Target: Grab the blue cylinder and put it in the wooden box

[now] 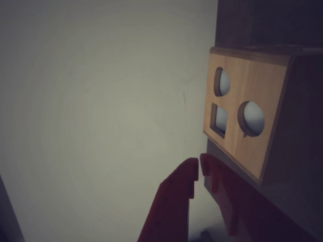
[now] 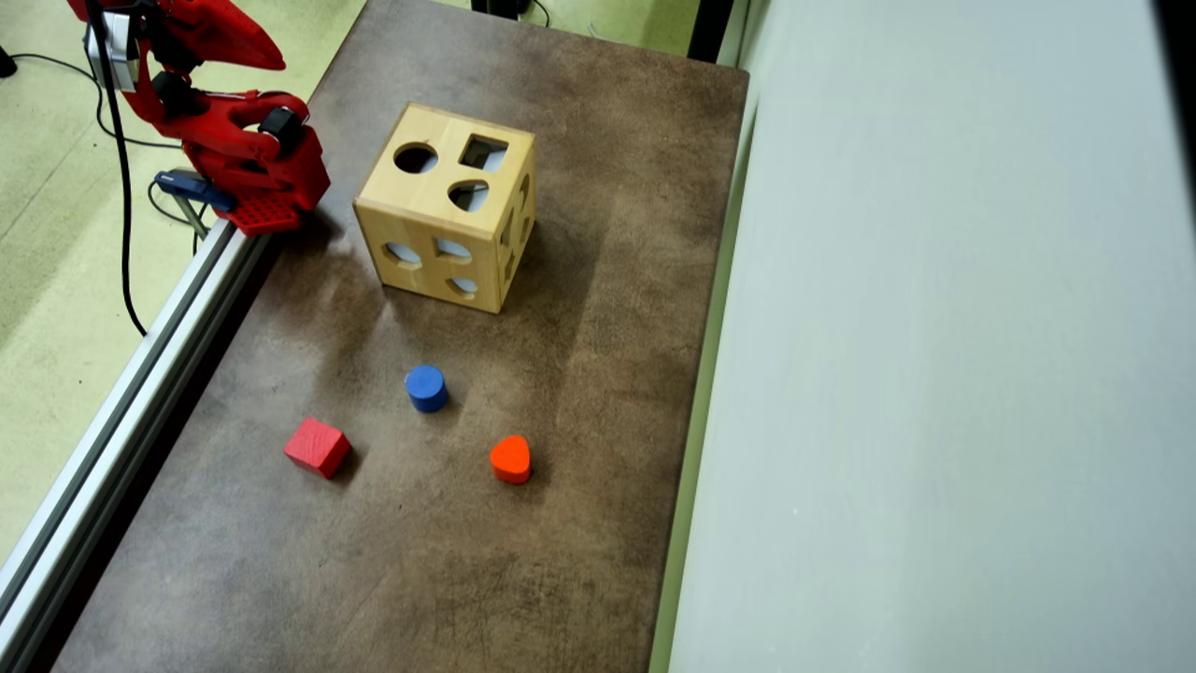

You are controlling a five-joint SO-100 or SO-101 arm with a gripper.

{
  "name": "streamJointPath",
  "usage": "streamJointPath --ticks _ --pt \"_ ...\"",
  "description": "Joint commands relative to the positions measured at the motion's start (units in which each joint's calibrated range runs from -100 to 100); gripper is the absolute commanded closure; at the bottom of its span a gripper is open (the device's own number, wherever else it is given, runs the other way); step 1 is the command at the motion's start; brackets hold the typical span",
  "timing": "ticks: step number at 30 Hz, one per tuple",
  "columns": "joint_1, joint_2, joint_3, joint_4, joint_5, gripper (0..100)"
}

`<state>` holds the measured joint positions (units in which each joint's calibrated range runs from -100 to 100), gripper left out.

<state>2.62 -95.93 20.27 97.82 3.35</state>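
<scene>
**Brown tabletop: one box, three blocks, one red arm**

Brown and mottled, the table (image 2: 579, 393) carries four loose things in the overhead view. One wooden box (image 2: 447, 207) stands in the upper middle of the frame, its top face showing three cut-outs: one round, one square, one heart-like. More holes show on its two visible side faces. Below it, in the lower middle of the frame, lie three small blocks, well apart from one another: one blue cylinder (image 2: 426, 387) standing on a flat end, one red cube (image 2: 318, 447) to its lower left, and one orange-red heart block (image 2: 511, 459) to its lower right. No writing or label can be read on any of them.

One red arm (image 2: 238, 140) sits folded at the upper left corner, beside the metal rail (image 2: 140, 374) along the table's left edge. In the wrist view the gripper (image 1: 199, 168) rises from the bottom centre, its two red fingertips almost touching, only a thin slit between them, with nothing held. The box fills the right of that frame.
</scene>
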Motion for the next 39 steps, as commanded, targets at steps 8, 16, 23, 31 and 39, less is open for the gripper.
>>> streamJointPath --ticks 8,16,23,31,39 --pt "-0.10 0.26 0.30 -0.15 0.34 98" --pt "0.65 14.96 -0.77 -0.64 0.44 98" --pt "0.87 29.39 -0.77 -9.64 0.44 98" --pt "15.21 45.36 -8.64 -21.30 0.54 98" --pt "21.67 66.17 -22.06 -21.46 0.59 98"
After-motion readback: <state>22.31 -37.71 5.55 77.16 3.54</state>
